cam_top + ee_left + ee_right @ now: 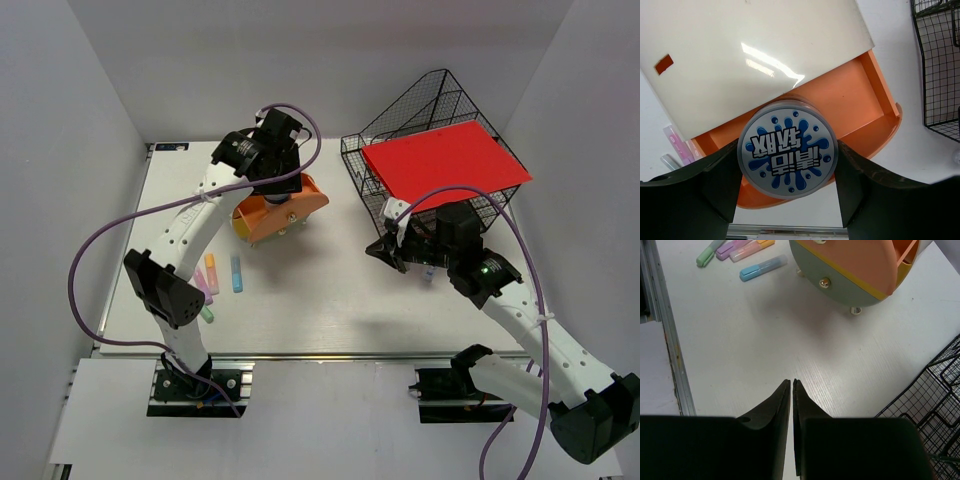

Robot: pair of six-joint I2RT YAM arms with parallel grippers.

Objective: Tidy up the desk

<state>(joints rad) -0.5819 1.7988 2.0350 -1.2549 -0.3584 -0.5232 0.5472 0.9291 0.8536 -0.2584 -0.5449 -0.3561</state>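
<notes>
**A:** Why is the left gripper (788,167) parked over the cream drawer box (740,60)?

**B:** Its jaws are clamped on a round tin (787,150) with a blue splash label, held down inside the pulled-out orange drawer (860,105). I'd guess the tin is meant to stay in there.

**A:** And the right gripper (791,387)?

**B:** Its jaws are pressed together on nothing. It hangs over bare desk (330,300) beside the wire-mesh rack (420,110), probably waiting its turn.

**A:** Where's the desk in all this?

**B:** It lies under both arms, with its silver rail (330,353) along the near edge.

**A:** What's the count?

**B:** One tin, one drawer box, one rack and one red folder (445,165) lying on top of the rack. I can see four highlighters (762,267), green, purple, orange and blue, loose near the left arm.
</notes>
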